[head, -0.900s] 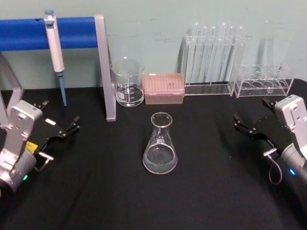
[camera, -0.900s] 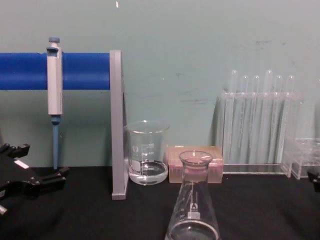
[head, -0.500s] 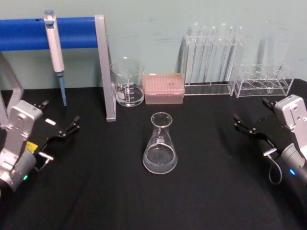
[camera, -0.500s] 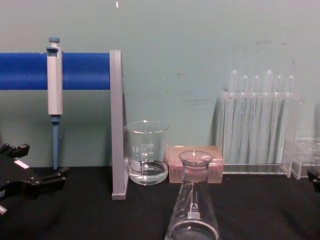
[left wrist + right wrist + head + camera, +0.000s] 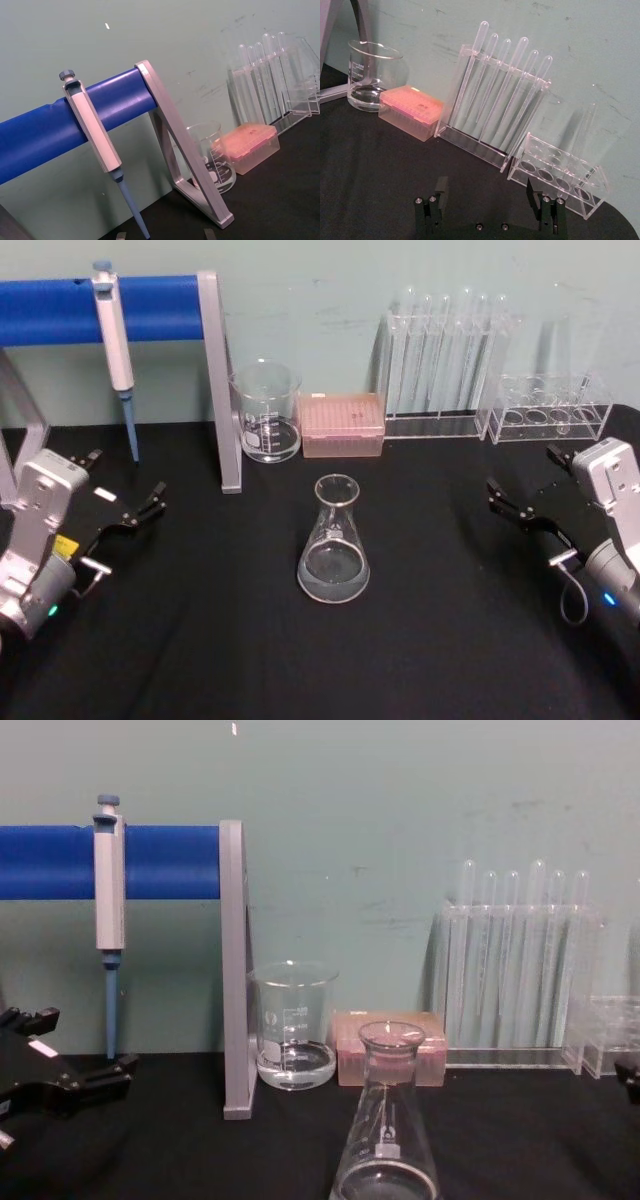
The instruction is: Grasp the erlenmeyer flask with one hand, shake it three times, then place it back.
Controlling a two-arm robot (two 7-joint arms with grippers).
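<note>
Inspecting, we find the clear glass conical erlenmeyer flask (image 5: 334, 550) upright at centre, apart from the black left gripper (image 5: 125, 480) and right gripper (image 5: 522, 470), both spread wide; the cylindrical glass beaker (image 5: 266, 415) holds shallow clear liquid (image 5: 295, 1068).

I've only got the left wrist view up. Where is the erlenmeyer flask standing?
Observer: The erlenmeyer flask stands upright on the black table, in front of the pink tip box and apart from it.
Operator: Anything gripping it?
Observer: No. The left hand is open, well off to the flask's left.
Operator: And the right one?
Observer: The right hand is open too, off to the flask's right, near the low rack.
</note>
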